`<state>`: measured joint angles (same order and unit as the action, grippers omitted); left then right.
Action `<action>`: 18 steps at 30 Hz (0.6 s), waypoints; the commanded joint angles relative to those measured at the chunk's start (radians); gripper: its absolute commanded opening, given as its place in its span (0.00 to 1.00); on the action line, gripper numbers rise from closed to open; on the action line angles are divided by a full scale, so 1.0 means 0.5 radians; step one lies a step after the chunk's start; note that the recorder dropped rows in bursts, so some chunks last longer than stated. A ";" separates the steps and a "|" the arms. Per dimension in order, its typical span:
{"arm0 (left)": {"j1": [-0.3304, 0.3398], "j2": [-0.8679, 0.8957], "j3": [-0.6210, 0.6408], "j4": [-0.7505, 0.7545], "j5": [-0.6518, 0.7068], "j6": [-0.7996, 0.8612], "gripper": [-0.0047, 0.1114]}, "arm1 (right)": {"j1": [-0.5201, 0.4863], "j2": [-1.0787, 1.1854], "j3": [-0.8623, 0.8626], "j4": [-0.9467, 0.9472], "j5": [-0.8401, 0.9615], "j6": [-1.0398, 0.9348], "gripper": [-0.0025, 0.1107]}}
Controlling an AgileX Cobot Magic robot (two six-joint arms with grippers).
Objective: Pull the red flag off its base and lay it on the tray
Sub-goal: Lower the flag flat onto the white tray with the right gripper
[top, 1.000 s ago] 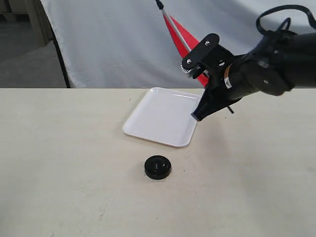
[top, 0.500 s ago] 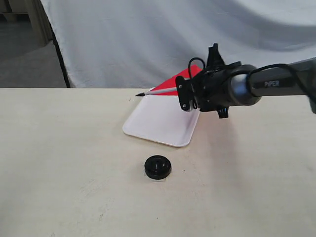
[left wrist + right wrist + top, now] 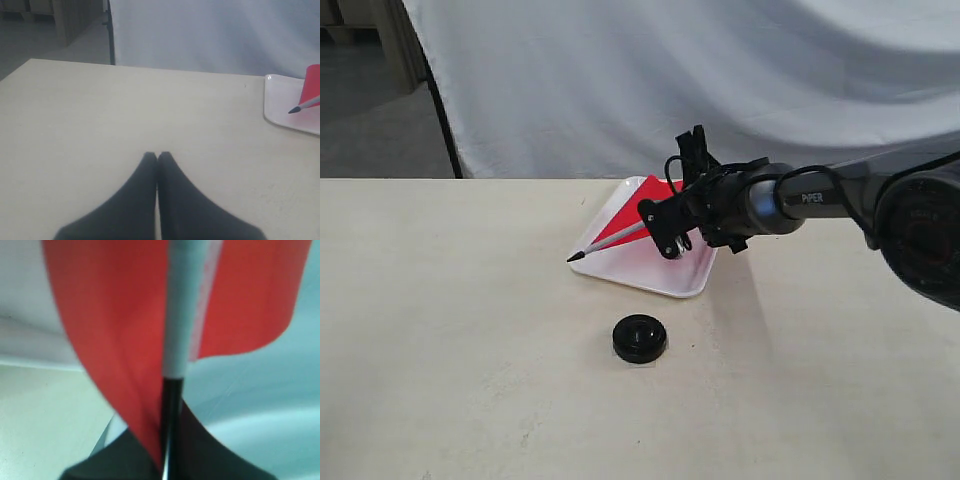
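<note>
Right gripper point(image 3: 660, 228) has swung the red flag point(image 3: 645, 212) down near-flat, low over the tray point(image 3: 665, 283), jaws clamped on its pole; base point(image 3: 640, 338) bare on worktop point(image 3: 470, 350); left gripper point(image 3: 157, 162) jaws pressed together, empty; release looks next.

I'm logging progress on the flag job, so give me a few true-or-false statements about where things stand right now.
1. The red flag is off the base. True.
2. The base sits on the tray. False: it stands on the table, apart from the tray.
3. The left pincer is shut and empty. True.
4. The red flag stands upright. False: the right pincer holds it near level over the tray.
</note>
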<state>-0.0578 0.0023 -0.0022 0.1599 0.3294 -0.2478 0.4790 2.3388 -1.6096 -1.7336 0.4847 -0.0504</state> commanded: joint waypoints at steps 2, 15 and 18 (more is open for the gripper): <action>-0.008 -0.005 0.004 0.000 -0.002 0.006 0.04 | -0.016 0.055 -0.061 -0.022 -0.026 -0.035 0.03; -0.008 -0.005 0.004 0.000 -0.002 0.006 0.04 | -0.016 0.059 -0.057 -0.022 0.042 0.008 0.56; -0.008 -0.005 0.004 0.000 -0.002 0.006 0.04 | -0.016 0.055 -0.057 -0.022 0.148 0.008 0.56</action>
<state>-0.0578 0.0023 -0.0022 0.1599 0.3294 -0.2478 0.4790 2.3669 -1.6332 -1.7394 0.5031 -0.0531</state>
